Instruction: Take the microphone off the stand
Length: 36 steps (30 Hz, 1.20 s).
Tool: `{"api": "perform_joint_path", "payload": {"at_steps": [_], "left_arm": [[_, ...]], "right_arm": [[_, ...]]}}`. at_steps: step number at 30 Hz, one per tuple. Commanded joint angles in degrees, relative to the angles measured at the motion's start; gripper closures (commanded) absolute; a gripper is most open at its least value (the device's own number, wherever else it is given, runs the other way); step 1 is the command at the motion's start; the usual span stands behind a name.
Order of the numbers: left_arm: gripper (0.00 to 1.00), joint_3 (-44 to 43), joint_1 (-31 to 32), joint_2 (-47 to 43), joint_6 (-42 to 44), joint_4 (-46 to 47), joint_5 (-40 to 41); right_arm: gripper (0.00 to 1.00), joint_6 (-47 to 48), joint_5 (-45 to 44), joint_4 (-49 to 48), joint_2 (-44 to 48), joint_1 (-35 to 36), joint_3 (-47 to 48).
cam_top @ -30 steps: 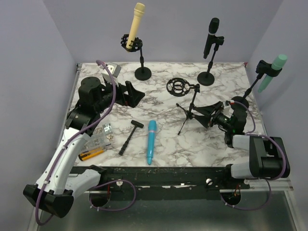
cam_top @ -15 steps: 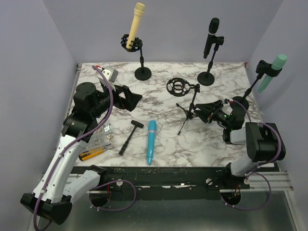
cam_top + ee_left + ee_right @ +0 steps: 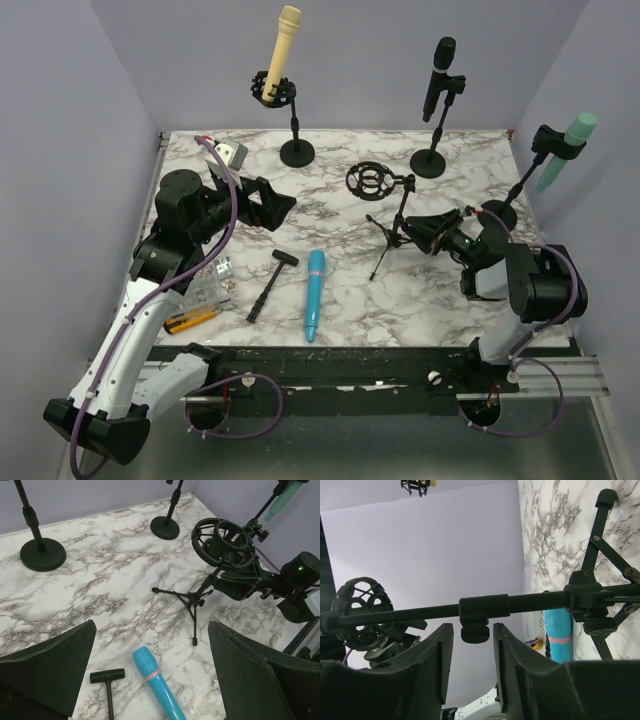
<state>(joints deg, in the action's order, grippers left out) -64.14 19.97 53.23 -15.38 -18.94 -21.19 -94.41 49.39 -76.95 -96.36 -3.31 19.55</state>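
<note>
The blue microphone [image 3: 314,295] is seen lying flat on the marble tabletop, close to the middle of the near edge, with its head pointed toward the far edge. It is set apart from the tripod stand [image 3: 395,225], which is placed just right of the tabletop's centre and is topped by a round shock mount [image 3: 369,180]. The right gripper [image 3: 420,232] is held at the stand's pole, well apart from the microphone. In the right wrist view its fingers [image 3: 440,665] are parted a little, with the pole's clamp knob between the tips and a gap visible on either side, so nothing is grasped. The left gripper [image 3: 278,208] is held above the left part of the table with its fingers spread wide and nothing between them. From its wrist camera the microphone is seen below and ahead, beside a small black hammer [image 3: 270,285]. A clear plastic case [image 3: 212,285] is placed by the left edge; small pale pieces are seen in it, but they cannot be identified.
</note>
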Motion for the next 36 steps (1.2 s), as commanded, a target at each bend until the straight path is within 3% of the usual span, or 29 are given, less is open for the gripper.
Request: {"api": "perform_joint_path", "payload": {"at_steps": [1,6,12,15,17,22,30,36], "left_arm": [[0.01,0.3,0.0,0.4,1.1,0.8,1.1],[0.01,0.5,-0.1,0.4,1.1,0.9,1.4],[0.01,0.8,0.0,0.4,1.2,1.2,1.5],[0.01,0.7,0.0,0.4,1.3,1.0,1.5],[0.01,0.9,0.0,0.1,1.3,1.2,1.8],[0.01,1.0,0.3,0.2,1.6,1.2,2.9],[0.01,1.0,1.3,0.1,2.1,0.8,4.4],[0.01,1.6,1.6,-0.1,2.0,1.3,4.9]], "right_arm": [[0.56,-1.6,1.0,-6.3,-2.5,0.8,0.0],[0.62,-4.1,0.7,-11.8,-5.6,1.5,-0.4],[0.81,-5.0,0.4,-16.4,-8.0,1.5,-1.6],[0.96,-2.8,0.5,-15.5,-8.4,1.5,-2.1],[0.99,0.2,0.6,-13.4,-8.3,1.5,-2.4],[0.99,13.6,-1.0,2.0,-5.1,1.5,-1.8],[0.99,45.6,-14.4,45.3,12.7,2.5,4.8],[0.99,57.6,-26.7,58.6,20.2,8.6,9.2]]}}
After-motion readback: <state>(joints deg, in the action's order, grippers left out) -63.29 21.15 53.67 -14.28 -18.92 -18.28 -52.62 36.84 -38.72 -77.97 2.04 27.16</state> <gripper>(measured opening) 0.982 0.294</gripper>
